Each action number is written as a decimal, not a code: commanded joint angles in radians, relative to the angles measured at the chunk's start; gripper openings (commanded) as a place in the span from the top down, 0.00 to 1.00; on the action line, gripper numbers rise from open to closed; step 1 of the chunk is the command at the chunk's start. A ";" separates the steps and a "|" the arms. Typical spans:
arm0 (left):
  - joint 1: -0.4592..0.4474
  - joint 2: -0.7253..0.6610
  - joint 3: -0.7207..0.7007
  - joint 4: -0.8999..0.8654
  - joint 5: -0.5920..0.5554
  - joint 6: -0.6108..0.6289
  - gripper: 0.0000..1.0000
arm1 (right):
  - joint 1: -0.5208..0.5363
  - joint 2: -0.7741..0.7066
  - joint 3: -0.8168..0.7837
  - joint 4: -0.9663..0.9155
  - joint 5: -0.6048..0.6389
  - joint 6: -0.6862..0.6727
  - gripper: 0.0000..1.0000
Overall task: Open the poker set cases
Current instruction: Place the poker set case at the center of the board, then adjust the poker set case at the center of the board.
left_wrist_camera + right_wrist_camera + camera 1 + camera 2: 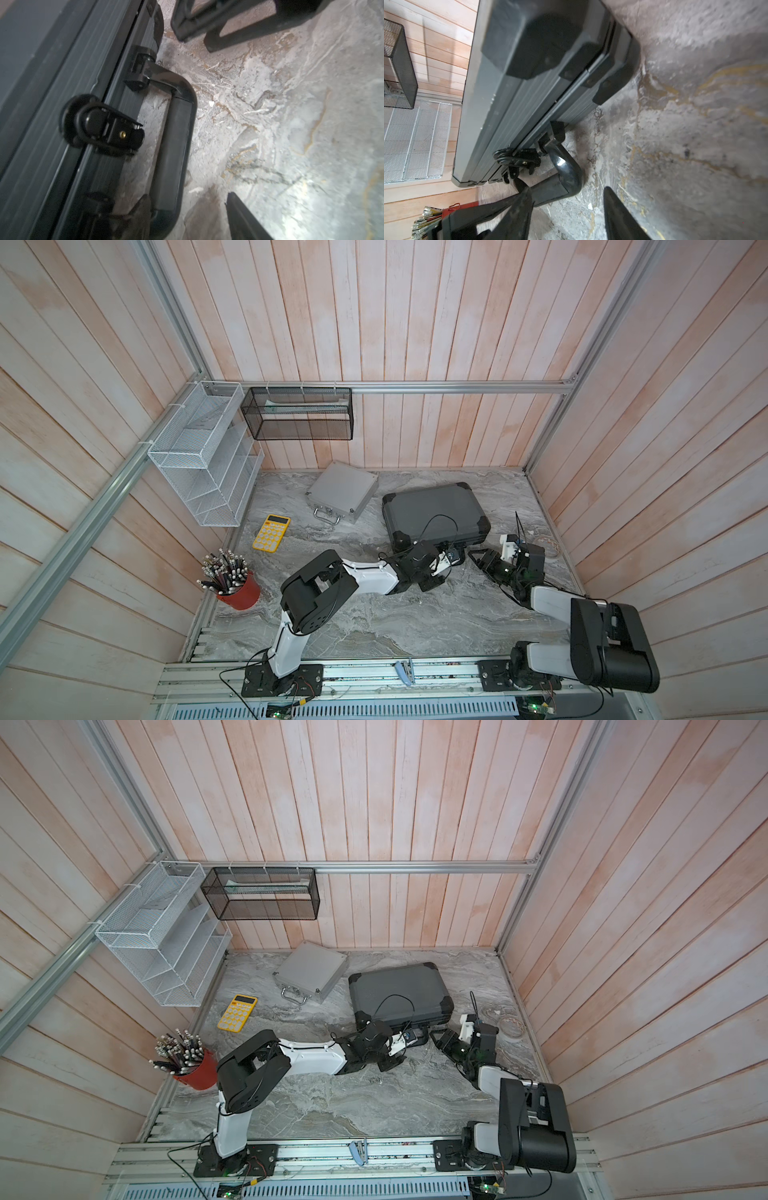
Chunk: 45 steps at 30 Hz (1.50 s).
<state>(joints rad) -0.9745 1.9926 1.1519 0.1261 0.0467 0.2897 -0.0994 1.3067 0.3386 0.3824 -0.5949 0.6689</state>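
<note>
The left gripper (188, 196) is spread wide with nothing pinched, low over the marble table (291, 124) at the front edge of the dark grey case (432, 510). The case's black handle (176, 141) lies just ahead of it, one end reaching in between its fingers, and a black latch (101, 124) sits a little further ahead on the seam. The right gripper (566, 188) is likewise spread and empty (its tips point at the handle's other end), close beside the left one. The dark grey case is closed. The small silver case (343, 491), shut too, lies well beyond both grippers, off to the left gripper's left side.
</note>
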 commanded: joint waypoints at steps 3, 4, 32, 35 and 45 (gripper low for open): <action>0.011 -0.127 -0.036 0.019 0.013 -0.088 0.31 | -0.022 -0.057 0.085 -0.183 0.080 -0.114 0.45; 0.011 -0.148 -0.041 0.030 0.007 -0.110 0.30 | -0.026 -0.066 0.103 -0.202 0.090 -0.128 0.45; 0.416 -0.320 -0.169 0.147 -0.065 -0.892 0.19 | -0.040 0.191 0.616 -0.383 0.195 -0.292 0.44; 0.418 -0.299 -0.166 0.158 -0.065 -0.914 0.19 | -0.040 0.229 0.628 -0.366 0.178 -0.293 0.44; 0.460 -0.193 -0.143 0.206 -0.030 -0.993 0.18 | -0.040 0.330 0.641 -0.335 0.140 -0.323 0.46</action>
<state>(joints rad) -0.5217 1.7649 0.9730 0.3054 -0.0040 -0.6678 -0.1345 1.6100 0.9588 0.0391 -0.4271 0.3702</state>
